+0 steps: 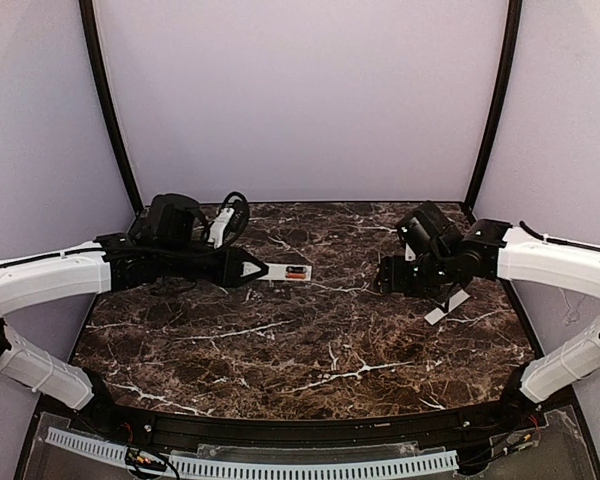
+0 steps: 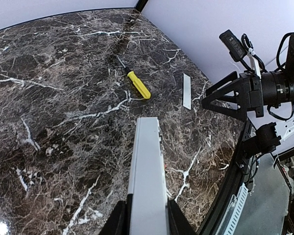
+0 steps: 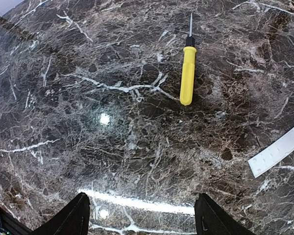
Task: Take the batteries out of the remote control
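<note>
Item: remote control (image 1: 292,271), one end clamped in my left gripper (image 1: 252,269).
Batteries (image 1: 297,271): seated in its bay, none out yet.
Ruler: lying beyond the remote beside the screwdriver (image 3: 187,73).
My right gripper (image 3: 142,215): spread, empty.

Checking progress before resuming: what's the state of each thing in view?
remote control: clamped in left gripper, battery bay uncovered
batteries: still in the bay
ruler: lying flat
screwdriver: lying loose, not held
right gripper: open, empty
</note>
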